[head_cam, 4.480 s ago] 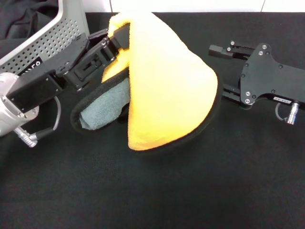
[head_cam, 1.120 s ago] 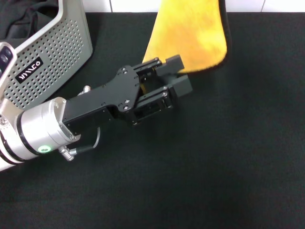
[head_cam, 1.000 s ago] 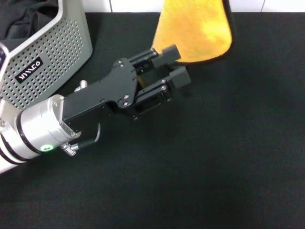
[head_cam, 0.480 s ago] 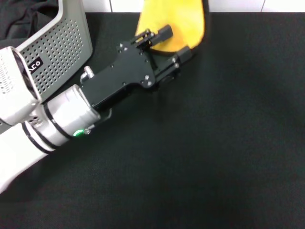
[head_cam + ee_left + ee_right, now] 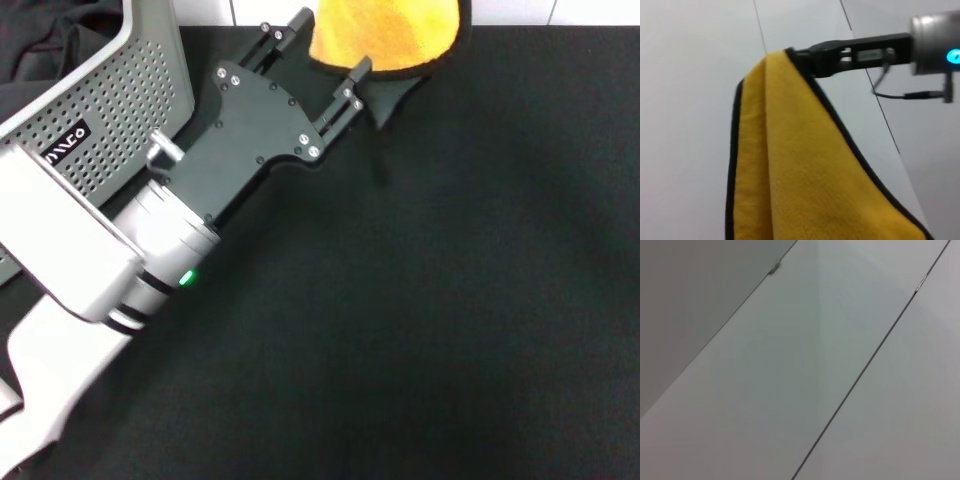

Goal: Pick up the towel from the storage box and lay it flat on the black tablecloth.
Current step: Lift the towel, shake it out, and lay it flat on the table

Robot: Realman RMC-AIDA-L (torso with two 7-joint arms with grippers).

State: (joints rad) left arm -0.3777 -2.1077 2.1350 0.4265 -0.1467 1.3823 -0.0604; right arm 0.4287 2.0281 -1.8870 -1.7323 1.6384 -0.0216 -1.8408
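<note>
Jaws of the left gripper [image 5: 322, 48] spread below the half-cropped towel [image 5: 385, 35].

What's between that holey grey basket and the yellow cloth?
In the head view, the left gripper and its black body sit between the storage box and the towel, over the black tablecloth.

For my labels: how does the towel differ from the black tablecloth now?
The towel shows yellow with thin black trim; the black tablecloth is plain black. The towel hangs from the right gripper, with the open left gripper near its lower edge; the tablecloth lies flat. The towel is far smaller than the tablecloth. Both are soft fabric.
</note>
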